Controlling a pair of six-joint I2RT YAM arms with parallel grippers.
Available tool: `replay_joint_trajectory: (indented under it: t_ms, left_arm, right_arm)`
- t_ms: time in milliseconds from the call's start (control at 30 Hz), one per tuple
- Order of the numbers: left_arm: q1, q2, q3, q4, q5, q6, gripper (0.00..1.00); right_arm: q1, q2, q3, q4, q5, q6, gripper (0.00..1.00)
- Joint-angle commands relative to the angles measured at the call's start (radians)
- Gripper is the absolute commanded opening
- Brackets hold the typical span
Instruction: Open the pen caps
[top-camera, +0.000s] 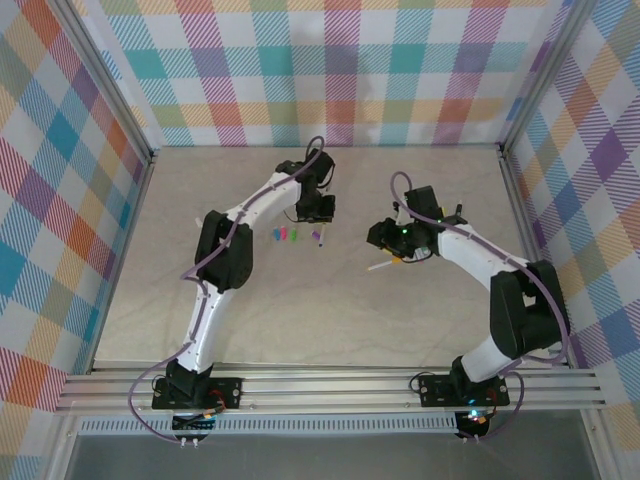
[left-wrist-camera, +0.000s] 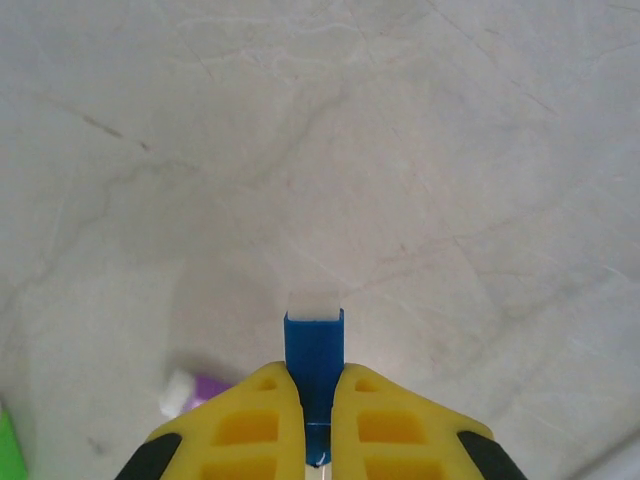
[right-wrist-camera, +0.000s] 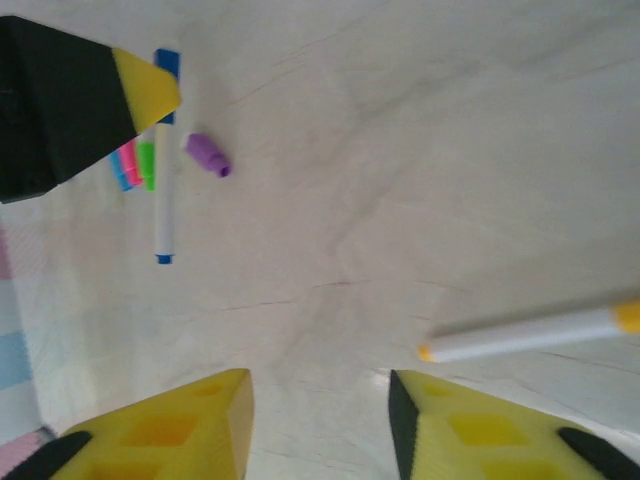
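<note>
My left gripper (left-wrist-camera: 315, 388) pinches the blue-ended pen (left-wrist-camera: 314, 345) just beside the loose pen caps (right-wrist-camera: 133, 165). My right gripper (right-wrist-camera: 318, 385) stands partly open above the yellow-ended pen (right-wrist-camera: 520, 335). The pinch seems near the pen's end, so it may slip and scatter the caps.

Checked walls (top-camera: 300, 60), purple cap (right-wrist-camera: 208, 155), blue-ended pen (right-wrist-camera: 163, 200) (white barrel)

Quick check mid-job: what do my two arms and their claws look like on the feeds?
Both arms, left arm and right arm, have white links with black joint housings, and a lilac cable loops along each. The left claw and right claw have yellow fingers with recessed square pockets, black farther back.
</note>
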Motion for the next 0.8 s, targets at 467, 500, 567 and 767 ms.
replay_joint_trajectory:
  t_ms: [467, 500, 567, 767]
  left_arm:
    - [-0.018, -0.186, -0.178, 0.124, 0.143, -0.137, 0.07]
    - [-0.018, -0.192, -0.186, 0.127, 0.141, -0.139, 0.07]
    - [-0.018, -0.202, -0.198, 0.135, 0.141, -0.139, 0.07]
    - [-0.026, -0.229, -0.215, 0.142, 0.144, -0.139, 0.07]
  right_arm:
    - [0.118, 0.195, 0.073, 0.345, -0.179, 0.167, 0.5]
    - [0.121, 0.2, 0.077, 0.349, -0.184, 0.166, 0.5]
    - [0.129, 0.21, 0.085, 0.349, -0.187, 0.167, 0.5]
    - [0.159, 0.255, 0.124, 0.352, -0.192, 0.171, 0.5]
